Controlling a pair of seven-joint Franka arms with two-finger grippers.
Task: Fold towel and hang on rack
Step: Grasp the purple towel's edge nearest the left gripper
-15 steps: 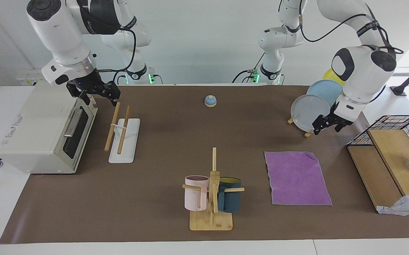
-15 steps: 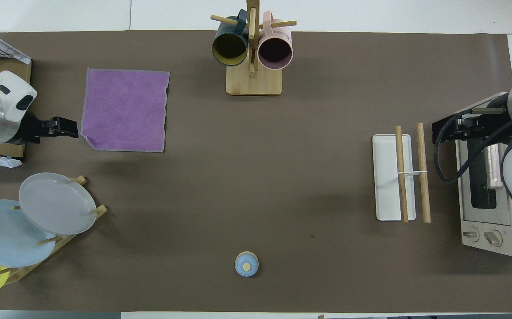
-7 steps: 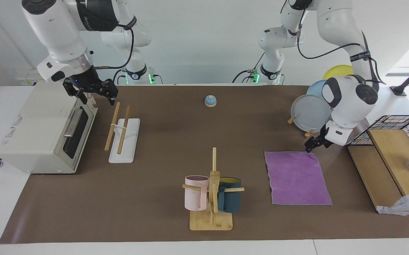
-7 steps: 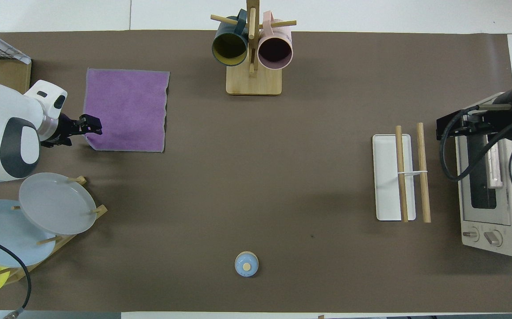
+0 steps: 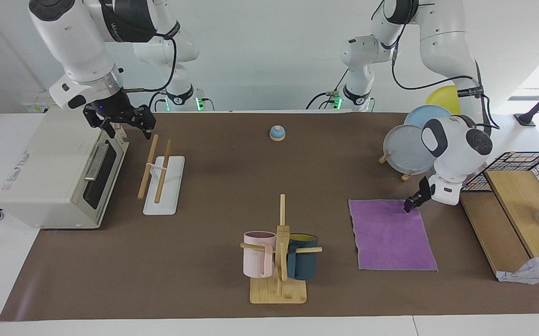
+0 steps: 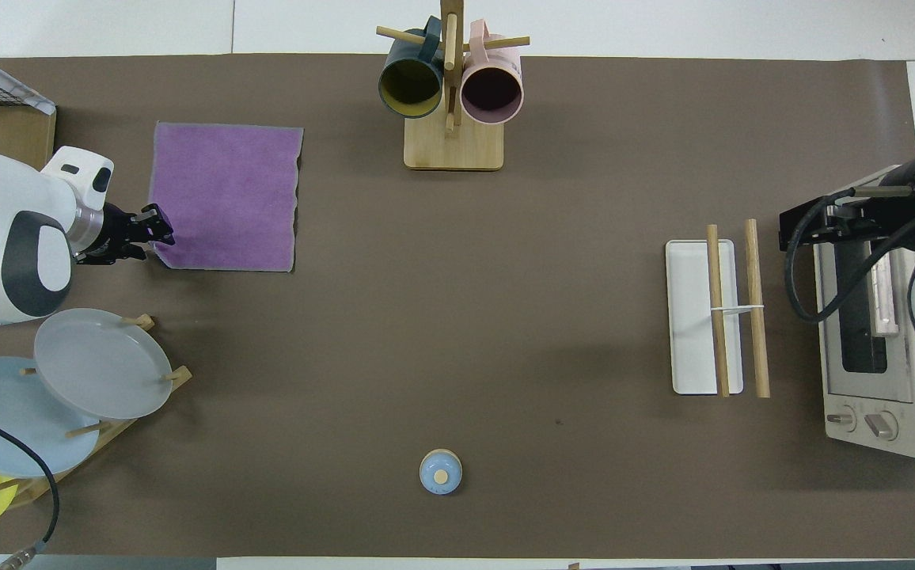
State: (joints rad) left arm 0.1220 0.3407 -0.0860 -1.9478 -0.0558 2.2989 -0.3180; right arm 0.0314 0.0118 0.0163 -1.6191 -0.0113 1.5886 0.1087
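One towel [image 5: 391,234], purple face up, flat on the tabletop [image 5: 223,182] at the left arm's end, edges square to the tabletop's; left claw [image 5: 411,202] at its corner, right claw [image 5: 121,122] over one rack [image 5: 162,175], rods running toward the robots, claw openings unreadable.

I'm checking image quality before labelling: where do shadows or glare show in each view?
Facing view: soft light, with a faint shadow on the mat under the left pincer at the towel corner and bright window glare at the frame edge past the wire basket. Overhead view: even light, dim shadows beside the rack and the mug tree, no glare.
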